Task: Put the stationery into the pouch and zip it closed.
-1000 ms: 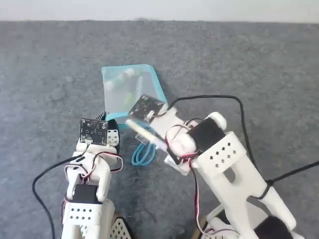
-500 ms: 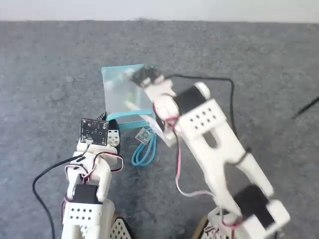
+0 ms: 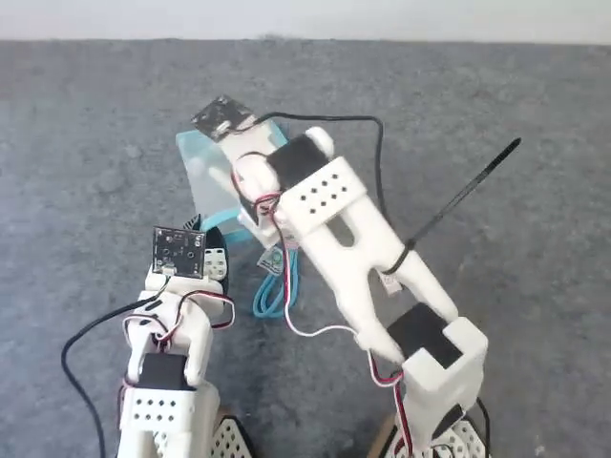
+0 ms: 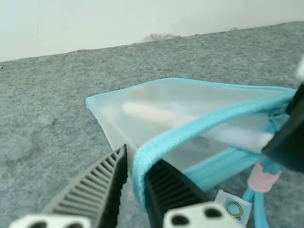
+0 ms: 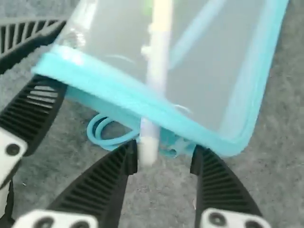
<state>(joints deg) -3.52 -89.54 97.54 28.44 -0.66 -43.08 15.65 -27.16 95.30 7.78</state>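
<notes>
The translucent pouch (image 3: 196,167) with teal trim lies on the grey carpet, partly under the right arm (image 3: 320,196). My left gripper (image 4: 137,161) is shut on the pouch's teal zipper edge (image 4: 190,130) and holds the mouth up. My right gripper (image 5: 164,152) stands open just outside the mouth. A white pen (image 5: 156,71) reaches into the pouch (image 5: 213,61), and its tail end sticks out beside one finger (image 5: 111,173). More pens (image 4: 152,114) show through the pouch wall (image 4: 190,95).
A blue looped cord (image 3: 277,291) and a small tag (image 4: 232,209) hang from the pouch near the left gripper (image 3: 212,240). A black cable (image 3: 468,191) juts out to the right of the right arm. Open carpet lies all around; a pale wall borders the far edge.
The right arm swung forward over the pouch, carrying the white pen from in front of the mouth into it. The pouch shifted slightly left. The left arm stayed still.
</notes>
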